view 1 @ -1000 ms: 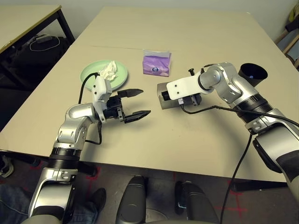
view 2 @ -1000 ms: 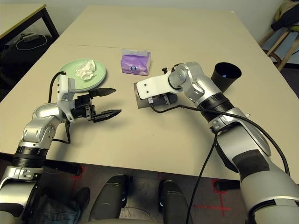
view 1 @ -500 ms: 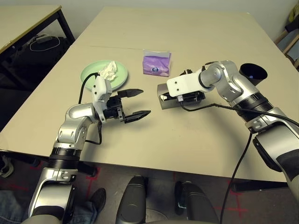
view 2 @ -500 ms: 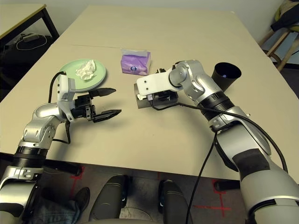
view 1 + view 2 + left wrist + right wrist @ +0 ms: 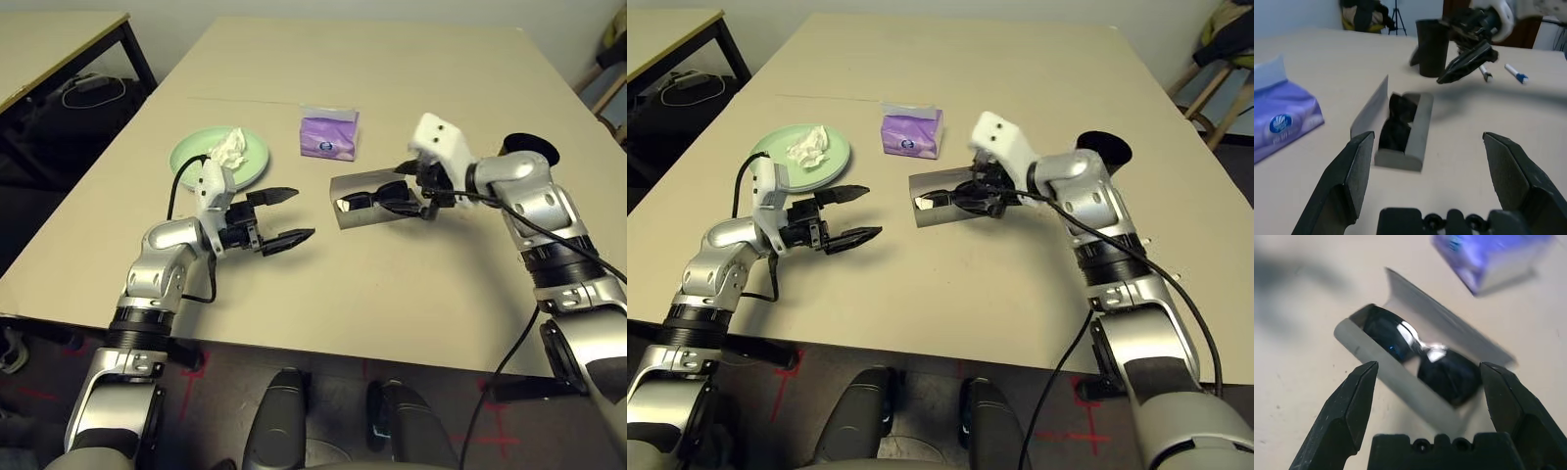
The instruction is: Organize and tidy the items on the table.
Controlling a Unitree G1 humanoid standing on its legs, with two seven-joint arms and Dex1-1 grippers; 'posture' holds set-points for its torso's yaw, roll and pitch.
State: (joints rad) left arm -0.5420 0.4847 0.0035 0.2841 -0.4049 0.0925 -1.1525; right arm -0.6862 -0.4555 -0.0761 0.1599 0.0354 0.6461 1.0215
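Note:
The grey glasses case (image 5: 345,210) lies open at mid-table, and the black sunglasses (image 5: 1386,333) rest inside it. My right gripper (image 5: 394,199) hovers just over the case, open and holding nothing. My left gripper (image 5: 305,212) stands open and empty a little to the left of the case. A light-green plate (image 5: 250,162) with crumpled white tissue (image 5: 228,147) on it sits behind the left gripper. The purple tissue pack (image 5: 329,134) is behind the case. The black cup (image 5: 529,149) stands behind my right forearm, and a thin white pen (image 5: 1485,74) lies near it.
A smaller table with black legs (image 5: 49,39) stands off to the left, with cables on the floor under it. A wooden chair (image 5: 607,93) is at the far right. The table's far half (image 5: 392,59) is bare.
My right gripper has opened and shifted a little, turning its wrist. The sunglasses that it covered now lie uncovered in the case. The left arm has barely moved.

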